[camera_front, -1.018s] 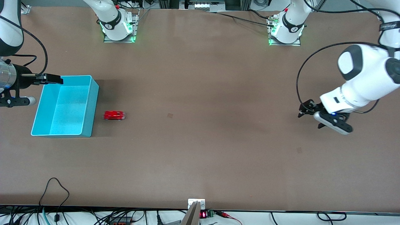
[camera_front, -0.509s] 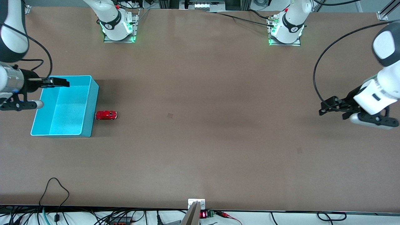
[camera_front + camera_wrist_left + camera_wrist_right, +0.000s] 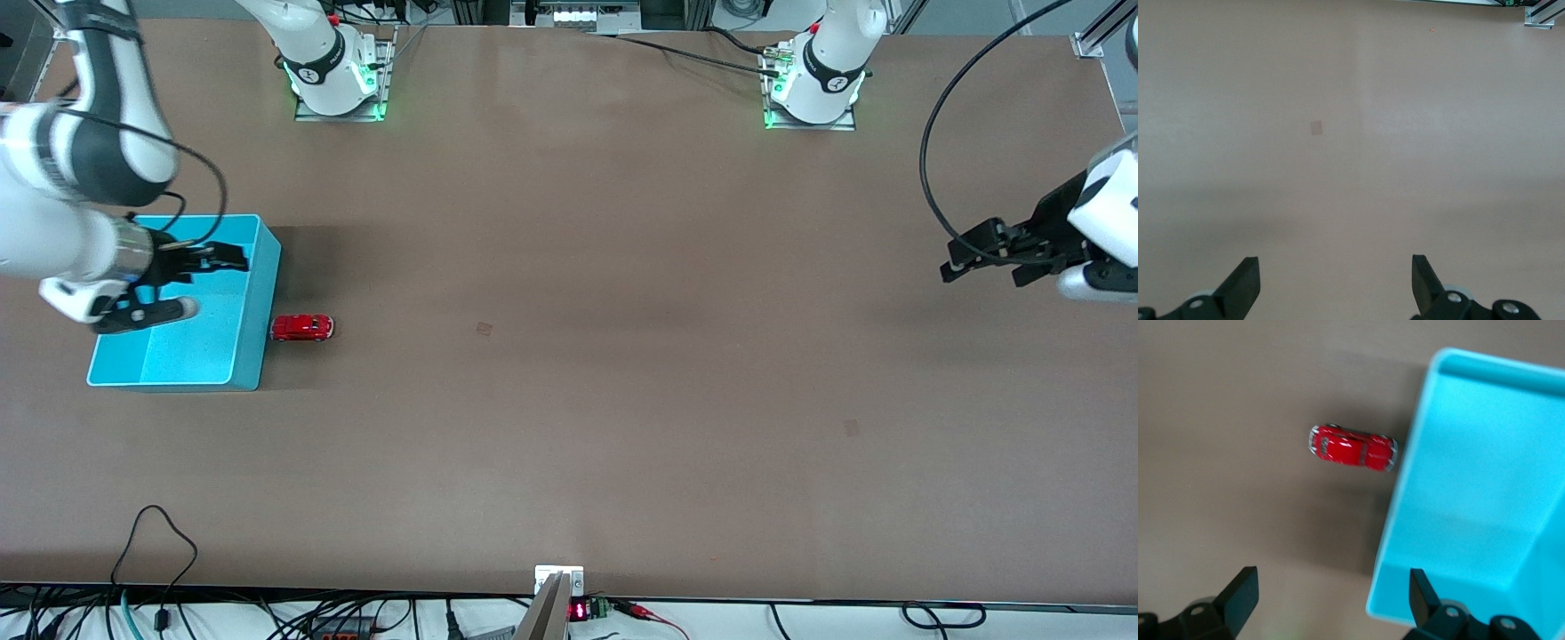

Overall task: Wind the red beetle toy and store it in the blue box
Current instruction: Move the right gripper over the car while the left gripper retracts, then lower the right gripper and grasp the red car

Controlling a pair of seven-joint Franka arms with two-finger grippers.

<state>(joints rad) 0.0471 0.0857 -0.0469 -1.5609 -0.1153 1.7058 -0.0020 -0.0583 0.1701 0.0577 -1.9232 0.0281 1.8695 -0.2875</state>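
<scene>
Glossy red beetle toy car (image 3: 302,328) sits on the brown table (image 3: 569,373), one end against the outer wall of the light cyan-blue plastic box (image 3: 252,307), toward the right arm's end. Right gripper (image 3: 222,257) hangs over the box, fingers apart. Left gripper (image 3: 965,253), fingers spread, hovers over bare tabletop at the left arm's end, well apart from both.

no readable text, labels or numbers

We saw a brown table (image 3: 569,267), cables (image 3: 160,551) at its near edge, and a small mark (image 3: 484,329) mid-table.
</scene>
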